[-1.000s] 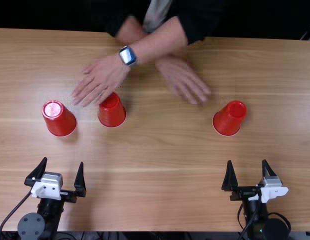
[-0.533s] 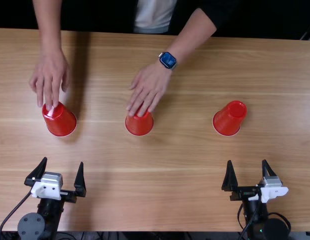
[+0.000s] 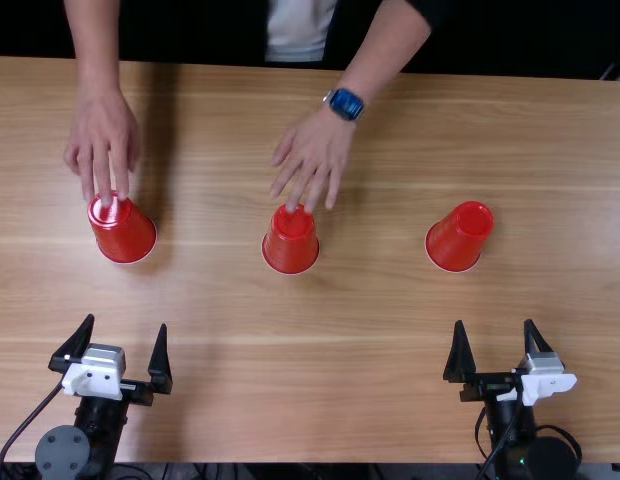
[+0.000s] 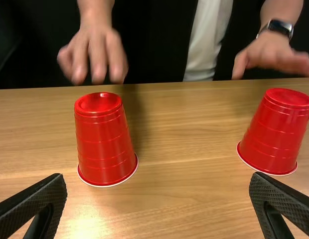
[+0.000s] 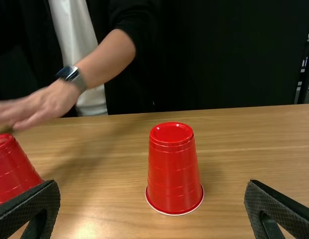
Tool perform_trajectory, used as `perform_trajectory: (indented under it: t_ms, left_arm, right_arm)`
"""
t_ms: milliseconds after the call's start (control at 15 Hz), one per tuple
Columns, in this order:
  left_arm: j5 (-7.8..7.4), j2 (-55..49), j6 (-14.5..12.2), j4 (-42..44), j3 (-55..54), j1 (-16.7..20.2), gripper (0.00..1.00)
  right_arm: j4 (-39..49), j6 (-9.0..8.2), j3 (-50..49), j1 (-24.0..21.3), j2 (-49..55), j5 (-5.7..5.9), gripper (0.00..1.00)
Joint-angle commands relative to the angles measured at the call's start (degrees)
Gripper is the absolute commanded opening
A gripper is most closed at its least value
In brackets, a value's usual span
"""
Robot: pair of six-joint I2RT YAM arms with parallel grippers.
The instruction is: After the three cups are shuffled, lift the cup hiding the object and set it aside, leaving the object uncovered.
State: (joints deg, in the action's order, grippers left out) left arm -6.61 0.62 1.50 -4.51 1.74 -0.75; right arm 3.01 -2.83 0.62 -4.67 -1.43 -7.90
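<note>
Light wooden surface (image 3: 390, 320), three red cups (image 3: 121, 230) (image 3: 291, 240) (image 3: 459, 236) upside down, a person's hands (image 3: 102, 140) (image 3: 312, 160) near two, both end effectors (image 3: 125, 325) (image 3: 493, 325) wide open, empty.

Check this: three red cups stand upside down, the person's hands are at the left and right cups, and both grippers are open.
One thing is wrong: one hand is at the left cup, the other hand at the middle cup, not the right cup, as the top view shows. All three cups are upside down, left gripper and right gripper open.
</note>
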Motion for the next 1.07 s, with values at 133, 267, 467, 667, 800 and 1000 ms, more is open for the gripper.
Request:
perform_trajectory:
  t_ms: [133,267,467,667,800,1000]
  left_arm:
    - [-0.35,-0.6,-0.3,0.2,-1.7,0.1,1.00]
    - [-0.35,-0.6,-0.3,0.2,-1.7,0.1,1.00]
    - [-0.03,-0.6,-0.5,0.0,-1.7,0.1,1.00]
    - [0.18,-0.6,-0.4,0.0,-1.7,-0.1,1.00]
    - [-0.56,-0.6,-0.3,0.3,-1.7,-0.2,1.00]
    - [-0.45,-0.6,-0.2,0.8,-1.7,-0.3,1.00]
  right_arm:
    - [0.3,0.30,0.0,-0.5,1.4,-0.43,1.00]
    - [0.3,0.30,0.0,-0.5,1.4,-0.43,1.00]
    - [0.3,0.30,0.0,-0.5,1.4,-0.43,1.00]
    - [0.3,0.30,0.0,-0.5,1.4,-0.43,1.00]
    - [0.4,0.19,0.0,-0.4,1.4,-0.33,1.00]
    - [0.9,-0.23,0.9,-1.4,1.4,0.20,1.00]
